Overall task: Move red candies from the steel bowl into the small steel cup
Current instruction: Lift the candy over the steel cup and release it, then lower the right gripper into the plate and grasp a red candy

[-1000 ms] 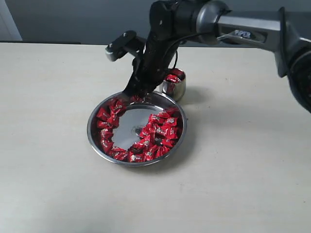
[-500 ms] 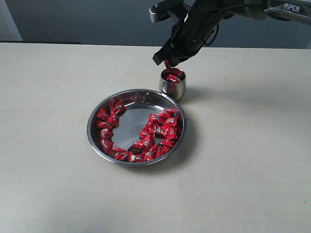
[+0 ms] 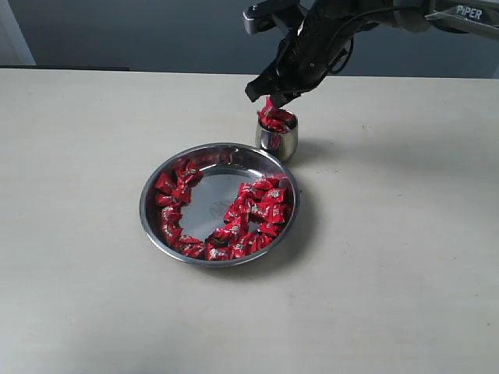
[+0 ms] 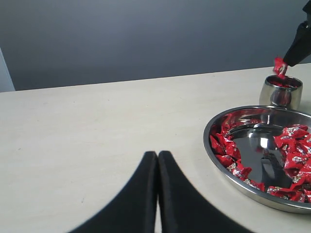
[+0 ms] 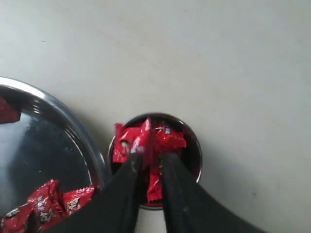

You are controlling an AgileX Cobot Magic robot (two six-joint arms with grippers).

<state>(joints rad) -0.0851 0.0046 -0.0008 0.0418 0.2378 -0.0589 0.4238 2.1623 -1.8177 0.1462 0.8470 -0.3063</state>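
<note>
Red candy (image 5: 146, 138) upright (long axis vertical) between right gripper (image 5: 151, 158) jaws above steel cup (image 5: 198, 150); grip unclear.

**Open table all round, cup mouth crowded**

In the exterior view the table (image 3: 86, 304) lies bare across the left, the lower edge and the lower right of the frame, so I can pass freely there. The steel bowl (image 3: 204, 199) fills the centre. The red candies (image 3: 261, 206) bank along its left and right inner sides, with bare steel between them. The small steel cup (image 3: 279, 144) stands just beside the bowl's upper-right rim; I cannot tell whether they touch. My right gripper (image 3: 267, 97) hangs over the cup's heaped mouth, and my right arm (image 3: 390, 15) bars the upper right.
</note>
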